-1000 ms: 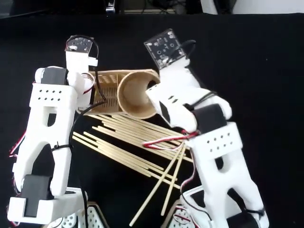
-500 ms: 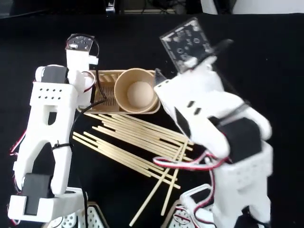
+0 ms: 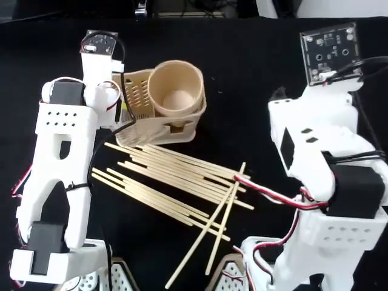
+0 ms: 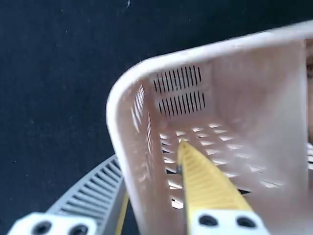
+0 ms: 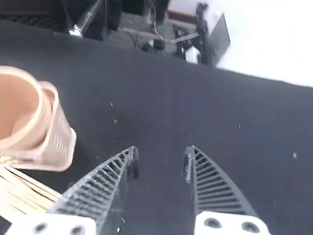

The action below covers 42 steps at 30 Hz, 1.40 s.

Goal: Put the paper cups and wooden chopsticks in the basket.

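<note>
Wooden chopsticks [image 3: 176,179] lie fanned mid-frame on the worktop [image 3: 254,79], below the basket [image 3: 182,130] holding a paper cup [image 3: 176,91]. My left claw [image 4: 149,164] opens around the basket's wall; my right claw [image 5: 159,164] gapes wide, empty. Best to close across one stick's middle.

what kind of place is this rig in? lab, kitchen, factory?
Probably a lab or office workbench: a black-draped table, with loose cables and what looks like a computer tower on the floor behind.
</note>
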Available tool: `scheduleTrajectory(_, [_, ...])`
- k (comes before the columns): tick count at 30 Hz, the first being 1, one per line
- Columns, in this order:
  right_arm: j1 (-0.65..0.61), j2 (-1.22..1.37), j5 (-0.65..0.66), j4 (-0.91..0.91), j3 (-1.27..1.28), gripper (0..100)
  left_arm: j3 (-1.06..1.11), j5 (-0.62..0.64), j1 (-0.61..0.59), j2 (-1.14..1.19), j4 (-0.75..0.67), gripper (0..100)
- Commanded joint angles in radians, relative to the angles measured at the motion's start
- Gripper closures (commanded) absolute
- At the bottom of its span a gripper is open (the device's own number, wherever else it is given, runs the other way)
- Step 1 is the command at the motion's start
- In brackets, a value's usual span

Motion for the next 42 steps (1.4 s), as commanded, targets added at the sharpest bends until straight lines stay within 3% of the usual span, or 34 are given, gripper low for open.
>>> scheduleTrajectory(1, [0.014, -0.038, 0.009, 0.0, 0.05, 82.5, -0.054, 0.005, 0.01, -0.015, -0.015, 85])
scheduleTrajectory(11, [0.014, -0.211, 0.011, -0.058, 0.266, 82.5, -0.268, 0.006, 0.004, -0.02, -0.012, 85])
scheduleTrajectory(21, [0.012, -0.417, 0.146, -0.08, 0.541, 82.5, -0.343, 0.006, 0.002, -0.028, -0.005, 85])
scheduleTrajectory(30, [0.012, -0.438, 0.155, -0.222, 0.817, 82.5, -0.487, 0.0, -0.11, -0.23, 0.101, 85])
scheduleTrajectory(35, [-0.006, -0.441, 0.147, -0.284, 0.94, 82.5, -0.414, -0.003, -0.15, -0.321, 0.242, 85])
scheduleTrajectory(42, [-0.032, -0.447, 0.147, -0.344, 1.115, 82.7, -0.082, -0.02, -0.128, -0.453, 0.249, 85])
